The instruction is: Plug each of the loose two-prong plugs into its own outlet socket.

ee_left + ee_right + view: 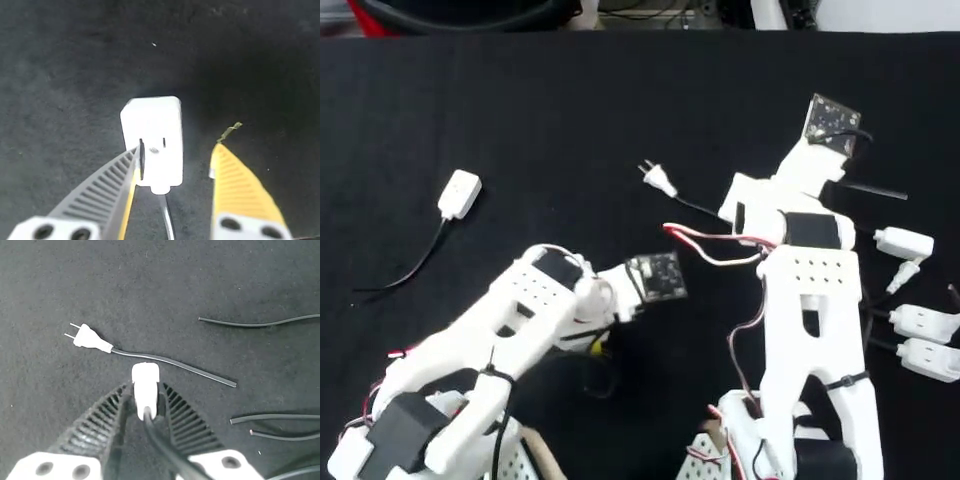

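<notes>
A white socket with two slots lies flat on the black tabletop. The left tool is open around it. Its grey finger rests against the socket near one slot, and its yellow finger is just beside the other side. The right tool is squeezed shut on a small white piece with a black cord. I cannot see any prongs on it. A loose plug lies just above the middle of the high view. I think the left tool should pinch the socket by its sides, keep off the slots and hold it still, so the prongs can go in straight.
</notes>
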Controlling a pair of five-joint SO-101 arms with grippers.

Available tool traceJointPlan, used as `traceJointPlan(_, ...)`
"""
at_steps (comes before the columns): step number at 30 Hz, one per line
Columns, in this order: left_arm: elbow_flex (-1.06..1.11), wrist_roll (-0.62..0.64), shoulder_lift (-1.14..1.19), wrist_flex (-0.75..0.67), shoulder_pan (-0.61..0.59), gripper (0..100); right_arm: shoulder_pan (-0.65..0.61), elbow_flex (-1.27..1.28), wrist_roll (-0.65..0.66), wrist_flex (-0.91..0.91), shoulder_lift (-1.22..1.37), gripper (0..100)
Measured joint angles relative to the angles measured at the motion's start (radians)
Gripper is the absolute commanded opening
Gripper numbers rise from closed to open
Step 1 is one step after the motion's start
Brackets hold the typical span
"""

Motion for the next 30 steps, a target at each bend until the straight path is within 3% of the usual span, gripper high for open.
traceJointPlan(7, 0.006, -0.012, 0.000, -0.044, -0.003, 26, 0.000, 0.000, 0.000, 0.000, 0.000, 1.2)
traceJointPlan(17, 0.006, -0.068, -0.038, -0.040, -0.118, 26, 0.000, 0.000, 0.000, 0.000, 0.000, 1.2)
traceJointPlan(26, 0.118, -0.068, -0.308, -0.032, -0.135, 26, 0.000, 0.000, 0.000, 0.000, 0.000, 1.2)
traceJointPlan(30, 0.256, -0.068, -0.485, -0.032, -0.055, 26, 0.000, 0.000, 0.000, 0.000, 0.000, 1.2)
